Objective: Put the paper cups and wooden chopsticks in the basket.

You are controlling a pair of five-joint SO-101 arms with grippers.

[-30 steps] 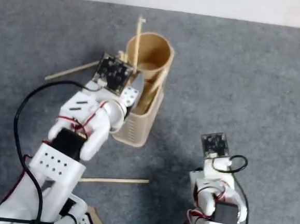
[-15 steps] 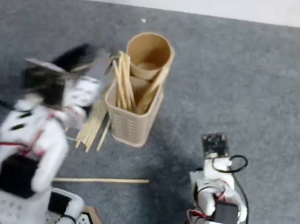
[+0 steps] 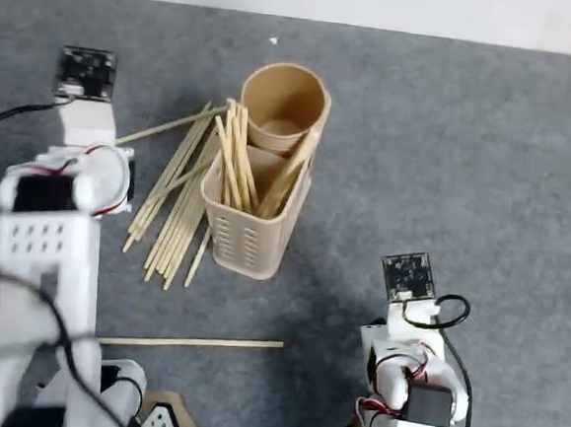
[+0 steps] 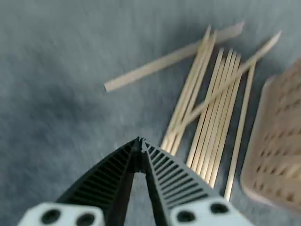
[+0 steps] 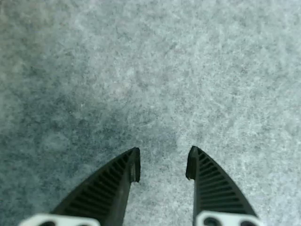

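Observation:
A beige perforated basket (image 3: 247,238) stands mid-carpet with nested paper cups (image 3: 284,103) in its far end and several wooden chopsticks (image 3: 234,165) leaning inside. Beside the basket, a loose pile of chopsticks (image 3: 175,203) lies on the carpet, and a single chopstick (image 3: 192,342) lies nearer the arms. My left arm (image 3: 68,182) stands to the left of that pile. Its gripper (image 4: 139,141) is shut and empty, hovering close to the pile (image 4: 209,123), with the basket wall (image 4: 280,150) beyond. My right gripper (image 5: 163,165) is open over bare carpet, near the bottom right (image 3: 411,312).
Grey carpet (image 3: 477,169) covers the whole work area, with open room to the right of the basket. One chopstick (image 4: 171,59) lies angled across the far end of the pile.
My left arm let go of a chopstick at the basket and swung back to the left, uncovering the pile on the carpet. The right arm kept still.

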